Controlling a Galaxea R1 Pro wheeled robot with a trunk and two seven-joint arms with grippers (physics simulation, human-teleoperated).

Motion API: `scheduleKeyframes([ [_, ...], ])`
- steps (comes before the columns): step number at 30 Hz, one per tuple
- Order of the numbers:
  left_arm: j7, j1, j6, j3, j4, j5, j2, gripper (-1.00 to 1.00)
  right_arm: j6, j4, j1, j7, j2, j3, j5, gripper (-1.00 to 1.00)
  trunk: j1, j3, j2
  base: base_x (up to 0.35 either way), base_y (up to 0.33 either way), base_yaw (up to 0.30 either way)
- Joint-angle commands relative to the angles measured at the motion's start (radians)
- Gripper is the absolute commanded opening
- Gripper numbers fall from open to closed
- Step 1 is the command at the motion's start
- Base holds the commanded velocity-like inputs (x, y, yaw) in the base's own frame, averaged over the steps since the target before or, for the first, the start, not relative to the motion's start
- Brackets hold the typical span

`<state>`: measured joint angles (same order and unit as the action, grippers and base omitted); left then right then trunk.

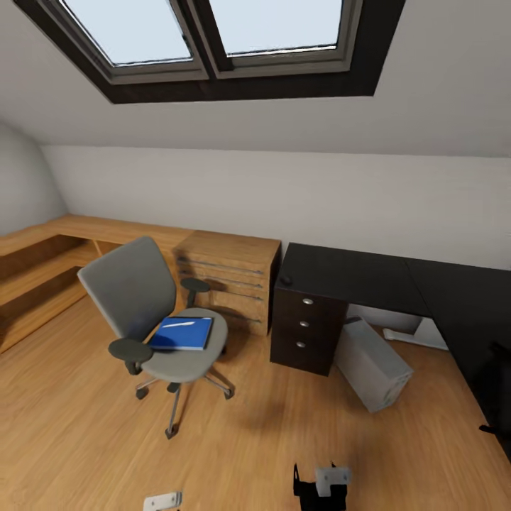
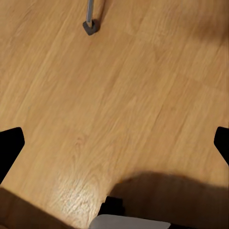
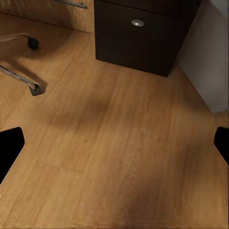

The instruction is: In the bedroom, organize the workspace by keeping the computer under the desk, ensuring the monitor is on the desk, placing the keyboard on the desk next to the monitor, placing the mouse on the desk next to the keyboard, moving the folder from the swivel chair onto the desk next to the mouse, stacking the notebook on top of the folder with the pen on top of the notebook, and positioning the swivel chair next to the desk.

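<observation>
Worktop [image 1: 369,273]: cut off at the 3 o'clock edge of the head view; its far end is unseen. Computer [image 1: 372,364]: upright, its top in view. Swivel chair [image 1: 152,312]: in the right wrist view only two base legs [image 3: 21,81] show, the rest cropped. Small pale item on the folder [image 1: 183,333]: a pen.

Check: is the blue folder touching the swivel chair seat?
Touching. Head view shows the folder lying flat on the swivel chair seat, no gap visible under it.

open wood floor [image 1: 85,419] ahead, swivel chair [image 1: 152,312] left, upright computer [image 1: 372,363] right
</observation>
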<state>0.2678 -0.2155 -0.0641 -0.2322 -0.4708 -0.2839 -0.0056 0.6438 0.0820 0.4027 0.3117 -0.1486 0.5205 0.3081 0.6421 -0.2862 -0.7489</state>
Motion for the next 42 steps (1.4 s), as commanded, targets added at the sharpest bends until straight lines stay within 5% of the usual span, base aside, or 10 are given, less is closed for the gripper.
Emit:
scheduleKeyframes([
  [1, 0.007, -0.001, -0.005, -0.008, 0.001, -0.011, 0.001, 1.0, 0.002, -0.001, 0.001, 0.005, 0.0, 0.009, 0.005, 1.0, 0.0, -0.001, -0.001, -0.326, -0.048, 0.0],
  [42, 0.007, -0.001, -0.006, -0.009, 0.063, -0.012, -0.007, 1.0, 0.002, -0.001, 0.001, 0.003, -0.004, 0.01, 0.006, 1.0, 0.0, -0.001, -0.001, -0.333, -0.058, 0.0],
])
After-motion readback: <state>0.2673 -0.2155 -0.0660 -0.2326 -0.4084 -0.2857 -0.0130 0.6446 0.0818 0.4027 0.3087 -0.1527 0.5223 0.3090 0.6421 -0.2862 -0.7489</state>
